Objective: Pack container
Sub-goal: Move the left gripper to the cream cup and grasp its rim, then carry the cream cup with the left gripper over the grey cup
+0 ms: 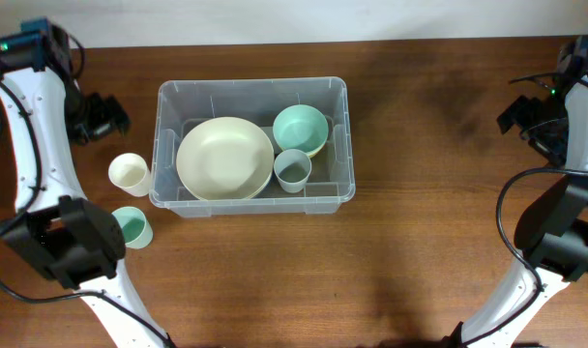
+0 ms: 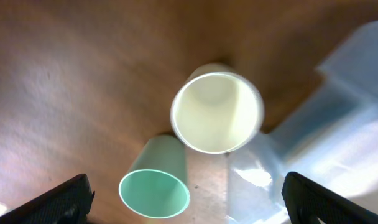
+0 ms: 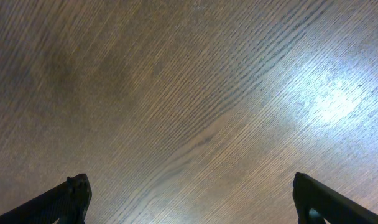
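Observation:
The container (image 1: 251,86) is a large clear bin at centre-left. It holds a big cream bowl (image 1: 224,158), a green bowl (image 1: 300,130) and a grey-blue cup (image 1: 293,170). A cream cup (image 1: 129,172) and a green cup (image 1: 132,227) stand upright on the table just left of the bin. My left gripper (image 1: 101,116) hovers behind those cups, open and empty. The left wrist view shows the cream cup (image 2: 217,112), the green cup (image 2: 155,186) and a bin corner (image 2: 338,124) between the open fingers (image 2: 186,190). My right gripper (image 1: 524,116) is open and empty at the far right, over bare wood (image 3: 192,186).
The table (image 1: 429,193) is dark wood. My left arm's elbow (image 1: 67,246) sits close beside the green cup. My right arm's elbow is at the right edge.

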Motion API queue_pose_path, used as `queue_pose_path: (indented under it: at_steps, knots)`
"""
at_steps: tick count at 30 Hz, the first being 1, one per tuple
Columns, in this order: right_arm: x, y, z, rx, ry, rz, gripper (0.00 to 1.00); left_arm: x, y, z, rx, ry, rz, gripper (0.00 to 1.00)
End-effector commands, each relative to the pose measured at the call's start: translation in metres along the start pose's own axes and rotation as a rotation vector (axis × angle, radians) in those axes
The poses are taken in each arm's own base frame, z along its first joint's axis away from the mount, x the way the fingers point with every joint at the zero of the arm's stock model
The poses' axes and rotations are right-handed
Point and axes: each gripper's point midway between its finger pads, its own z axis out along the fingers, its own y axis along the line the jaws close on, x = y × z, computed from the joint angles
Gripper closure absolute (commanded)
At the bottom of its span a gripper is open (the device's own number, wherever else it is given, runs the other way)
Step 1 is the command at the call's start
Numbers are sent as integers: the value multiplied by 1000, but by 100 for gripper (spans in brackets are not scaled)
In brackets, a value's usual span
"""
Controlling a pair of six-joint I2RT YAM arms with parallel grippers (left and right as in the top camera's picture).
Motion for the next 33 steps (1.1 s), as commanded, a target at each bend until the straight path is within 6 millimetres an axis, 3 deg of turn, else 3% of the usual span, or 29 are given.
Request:
queue_pose_path:
  at_steps: [1,18,20,21,24,26,27,28,32,33]
  knots:
    - [0,0,-6,-4,-12,2,1,16,16,31,-24,110,-73,1]
    - [0,0,-6,-4,-12,2,1,26,23,115,-38,173,-101,1]
    - [0,0,-6,-5,-12,2,1,25,24,116,-37,170,-103,11]
    - [0,0,-6,-4,-12,2,1,23,23,116,-35,164,-104,30]
    - [0,0,-6,-4,-12,2,1,18,22,117,-27,142,-106,63]
    - [0,0,-6,-4,-12,2,1,12,23,117,-20,121,-111,80]
    - [0,0,-6,-4,-12,2,1,8,23,115,-15,107,-116,86]
    - [0,0,-6,-4,-12,2,1,-3,26,108,-7,73,-129,99]
    - [0,0,-6,-5,-12,2,1,-29,30,74,25,-18,-153,99]
    - [0,0,-6,-5,-12,2,1,-45,28,42,50,-93,-158,99]
